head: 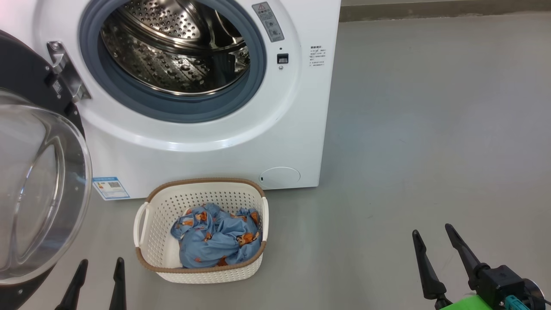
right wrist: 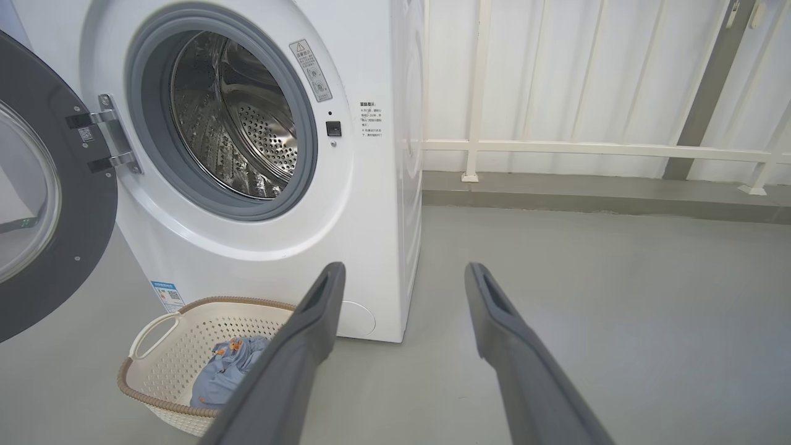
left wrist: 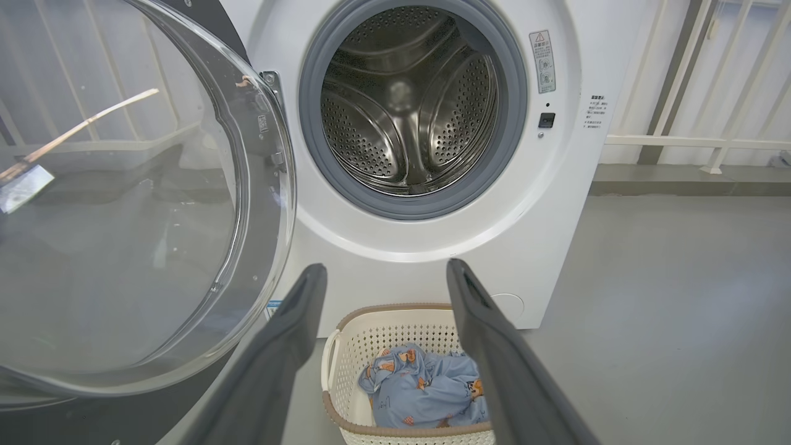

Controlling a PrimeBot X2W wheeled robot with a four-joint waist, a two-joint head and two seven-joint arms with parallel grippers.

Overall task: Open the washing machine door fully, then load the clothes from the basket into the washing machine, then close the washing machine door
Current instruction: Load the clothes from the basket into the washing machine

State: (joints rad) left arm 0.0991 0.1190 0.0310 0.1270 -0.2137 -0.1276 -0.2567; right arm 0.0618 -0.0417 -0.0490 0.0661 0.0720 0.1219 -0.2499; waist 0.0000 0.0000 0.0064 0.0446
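The white washing machine [head: 241, 146] stands with its steel drum [head: 181, 47] exposed. Its door [head: 38, 185], black-rimmed with a bulging glass bowl, is swung wide open to the left. On the floor in front sits the cream basket [head: 202, 230] holding the blue bear-print clothes [head: 217, 241]. My left gripper [head: 101, 262] is open at the lower left, just left of the basket and below the door. My right gripper [head: 431, 230] is open at the lower right, well clear of the basket. The left wrist view shows the basket [left wrist: 371, 334], clothes [left wrist: 420, 389] and door [left wrist: 142, 204] between and beside the open fingers.
Grey floor [head: 430, 129] stretches to the right of the machine. A white railing and panelled wall [right wrist: 587, 148] run behind it, with a low kerb [right wrist: 605, 198] at their foot.
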